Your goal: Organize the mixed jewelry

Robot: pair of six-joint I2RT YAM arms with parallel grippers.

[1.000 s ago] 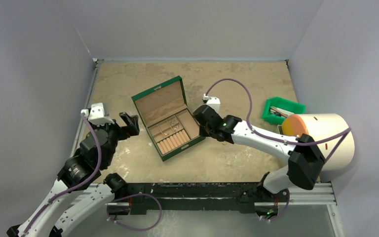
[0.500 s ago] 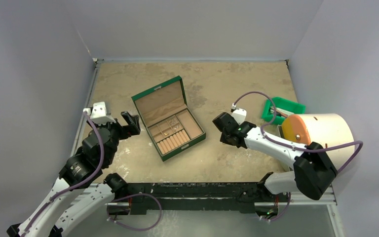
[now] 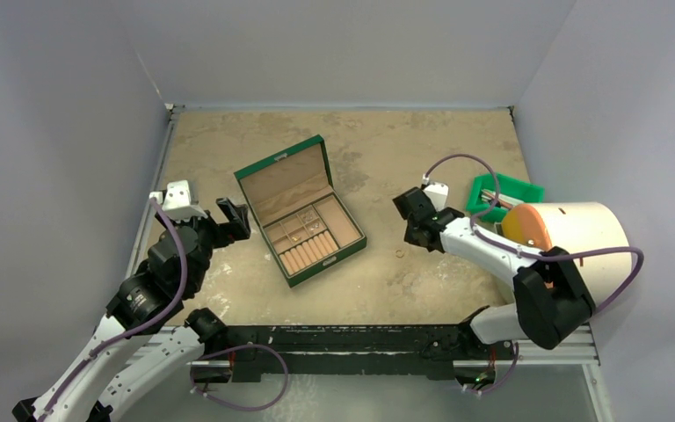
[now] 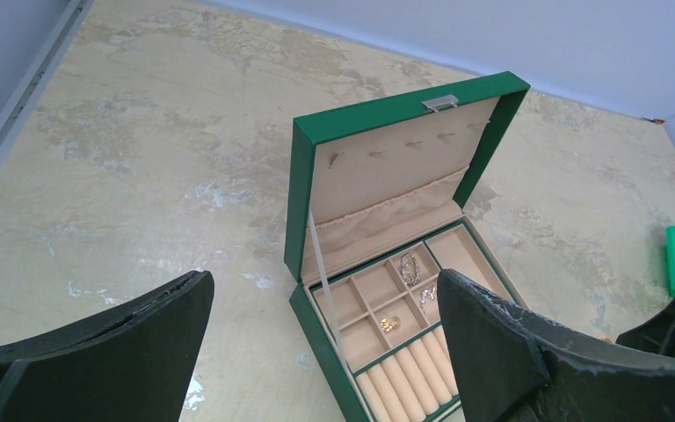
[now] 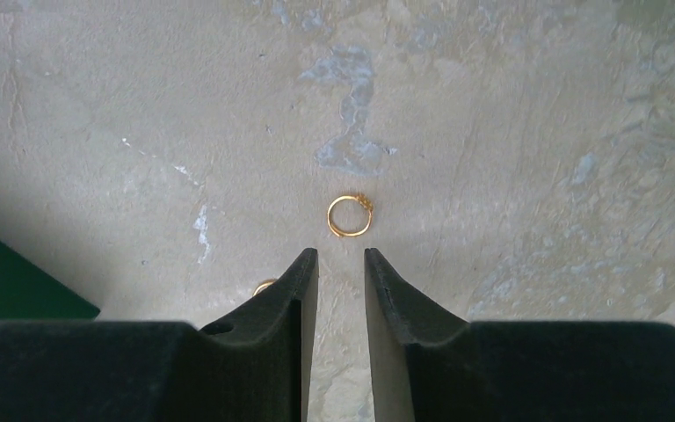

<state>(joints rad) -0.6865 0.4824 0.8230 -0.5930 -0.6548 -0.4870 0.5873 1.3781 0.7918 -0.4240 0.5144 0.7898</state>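
Tan tabletop [image 5: 492,132]: gold ring [image 5: 350,216] just ahead of R fingers [image 5: 299,290], not touching.

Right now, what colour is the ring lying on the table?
The ring is gold; right wrist view.

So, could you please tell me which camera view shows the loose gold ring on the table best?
The right wrist view: the gold ring lies large and sharp beyond the right gripper. The top external view shows only a speck; the left wrist view doesn't clearly show it.
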